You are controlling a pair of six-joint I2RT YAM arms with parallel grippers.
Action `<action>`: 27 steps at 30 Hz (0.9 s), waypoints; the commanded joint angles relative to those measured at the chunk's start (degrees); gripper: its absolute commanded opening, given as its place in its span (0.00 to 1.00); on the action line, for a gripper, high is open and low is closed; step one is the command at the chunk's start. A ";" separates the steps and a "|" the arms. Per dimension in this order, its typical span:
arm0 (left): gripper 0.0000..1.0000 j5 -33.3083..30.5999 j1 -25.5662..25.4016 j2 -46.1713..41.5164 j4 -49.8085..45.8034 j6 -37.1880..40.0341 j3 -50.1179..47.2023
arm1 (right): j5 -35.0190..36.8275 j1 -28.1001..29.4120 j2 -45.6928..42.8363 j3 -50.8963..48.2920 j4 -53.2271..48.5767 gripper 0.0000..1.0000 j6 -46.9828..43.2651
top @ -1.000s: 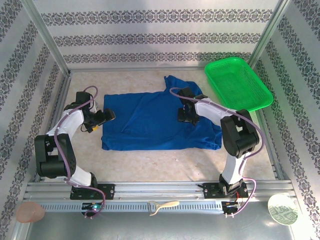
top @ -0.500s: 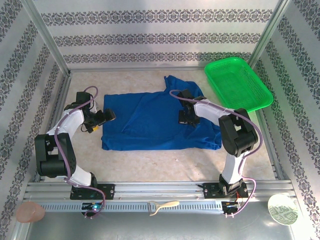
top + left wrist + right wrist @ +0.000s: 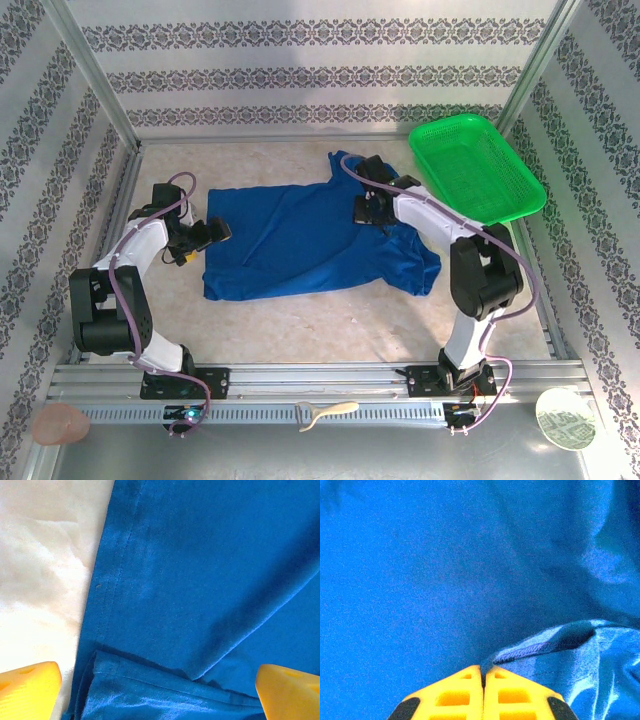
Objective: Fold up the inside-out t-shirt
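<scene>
Leftmost, one of the two white arms bends in from the near rail, and its left claw hangs released just beside the left edge of the single royal-blue soft cotton short-sleeved t-shirt. In the left wrist view its yellow fingertips sit far apart in the two lower corners. Between them lies a stitched hem, with a second layer of cloth folded under it at the bottom and pale bench to the left.

The t-shirt lies across the middle of the bench. Its left half is spread fairly flat, its right half is rumpled, and one sleeve points toward the back wall.

Further right, the second arm reaches over the shirt's right part. The right claw is clenched, and in the right wrist view a hemmed edge of the blue cloth runs straight into the seam where its yellow tips meet, so it is grasping the t-shirt.

One green plastic mesh basket sits in the far right corner, near the sleeve but apart from it.

Bare bench runs in a broad strip between the shirt's near hem and the metal rail, with a narrower strip along the back wall. The left margin is tight, taken up by the left arm.
</scene>
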 commanded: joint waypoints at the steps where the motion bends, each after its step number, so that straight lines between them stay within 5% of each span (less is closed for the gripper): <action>1: 1.00 0.88 0.49 0.54 0.23 0.25 1.17 | 1.06 -0.67 4.76 2.70 -0.35 0.00 -0.84; 3: 1.00 0.88 0.48 0.47 0.23 0.01 1.24 | 0.30 -0.83 6.83 3.11 0.34 0.38 -1.95; 5: 1.00 1.02 0.48 0.37 0.09 0.00 1.36 | -0.05 -1.02 6.44 2.30 0.37 0.50 -2.87; 14: 1.00 0.58 0.48 0.52 -1.36 0.85 2.05 | 0.61 -9.87 -8.53 -12.09 3.49 0.52 -5.62; 27: 1.00 -3.75 -0.93 2.84 -2.96 1.00 0.48 | -2.24 -16.04 -1.64 -12.51 4.44 0.48 -7.77</action>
